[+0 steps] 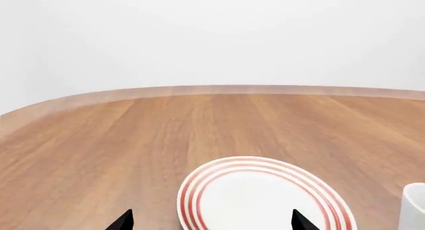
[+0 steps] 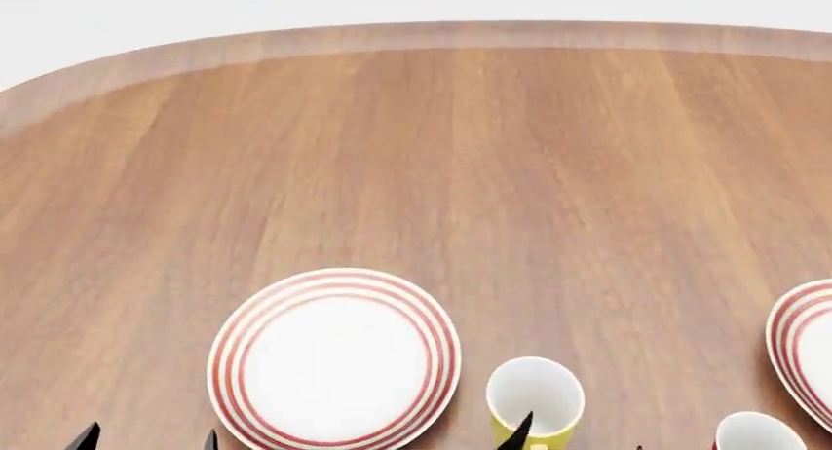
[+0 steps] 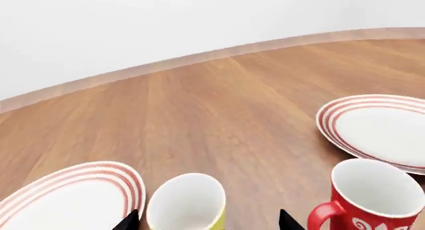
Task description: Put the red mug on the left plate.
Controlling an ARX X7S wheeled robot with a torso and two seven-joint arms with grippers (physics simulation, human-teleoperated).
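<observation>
The red mug (image 3: 371, 195), with white scrollwork, a white inside and a loop handle, stands upright on the table; only its rim (image 2: 758, 432) shows at the head view's lower edge. The left plate (image 2: 334, 357) is white with red rings and lies flat and bare. My right gripper (image 3: 209, 222) is open, and the red mug stands outside its span, beside one fingertip. My left gripper (image 1: 212, 222) is open too, low beside the left plate (image 1: 265, 200), holding nothing. In the head view only black fingertips (image 2: 85, 437) show.
A yellow mug (image 3: 186, 202) stands between the left plate and the red mug, straight ahead of my right gripper's gap. An identical ringed plate (image 2: 806, 348) lies at the right. A white mug edge (image 1: 415, 210) shows beside the left plate. The wooden table (image 2: 430, 158) stretches far ahead.
</observation>
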